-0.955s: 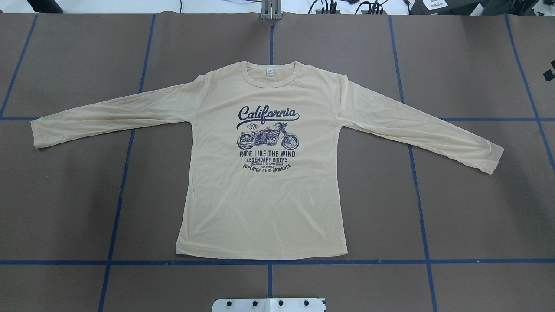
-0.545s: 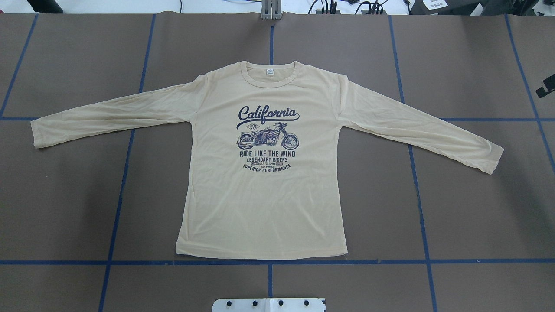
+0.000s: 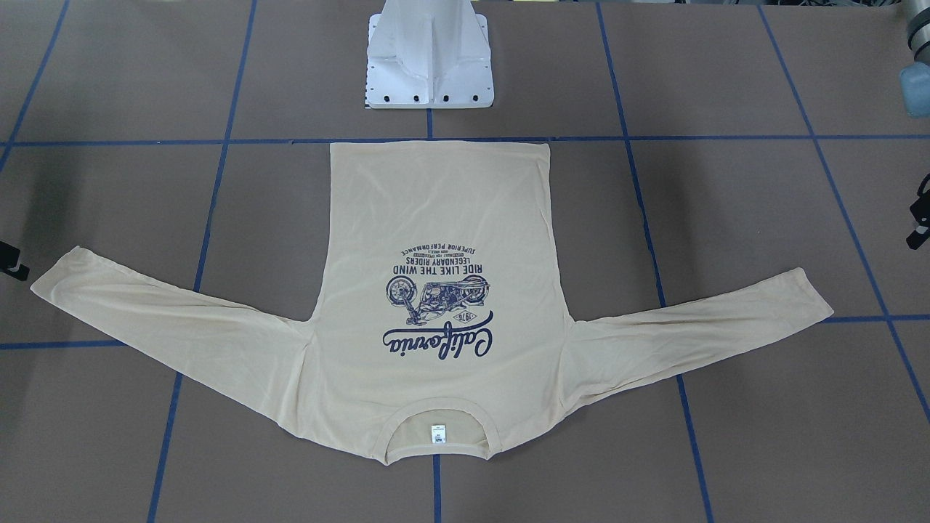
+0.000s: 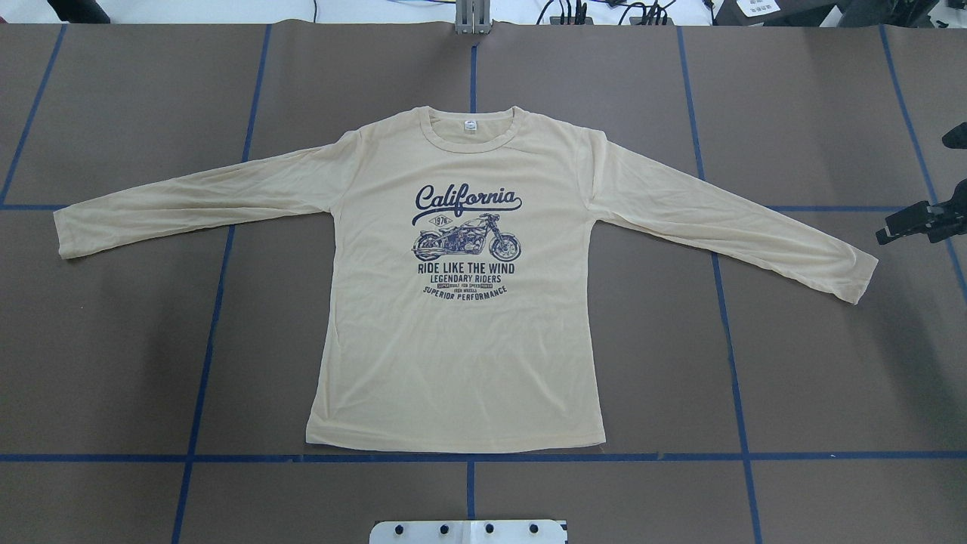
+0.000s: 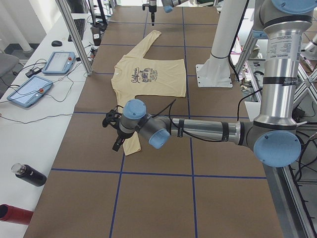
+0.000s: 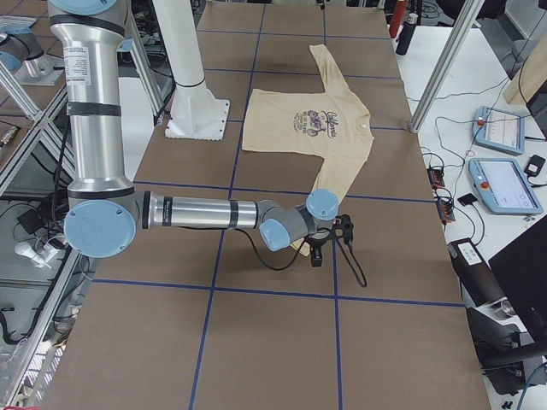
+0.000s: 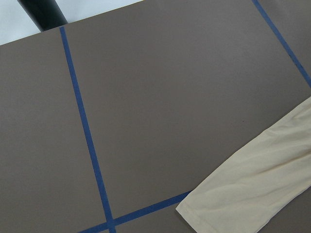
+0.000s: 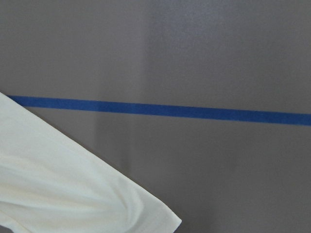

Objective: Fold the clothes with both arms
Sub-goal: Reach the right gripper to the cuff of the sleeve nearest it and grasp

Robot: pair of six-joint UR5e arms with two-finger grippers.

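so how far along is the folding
Done: nothing folded; the T-shirt lies flat, print up, fully spread. In hand: the right gripper hangs near one cuff, the left gripper near the other, neither apparently holding fabric. Left: every fold.

Brown paper covers the long worktop [image 4: 113,355], ruled into big squares by blue tape [image 4: 113,458]. Out past the left hand [image 5: 115,136], beyond the worktop's edge, runs a white side table [image 5: 34,148] with a control tablet [image 5: 59,62], a second tablet [image 5: 28,92] and loose cables. Nearer than the hand lie a black bottle [image 5: 29,175] and a red bottle [image 5: 11,214]. An aluminium post [image 5: 74,37] rises at the edge. The light is flat and even.
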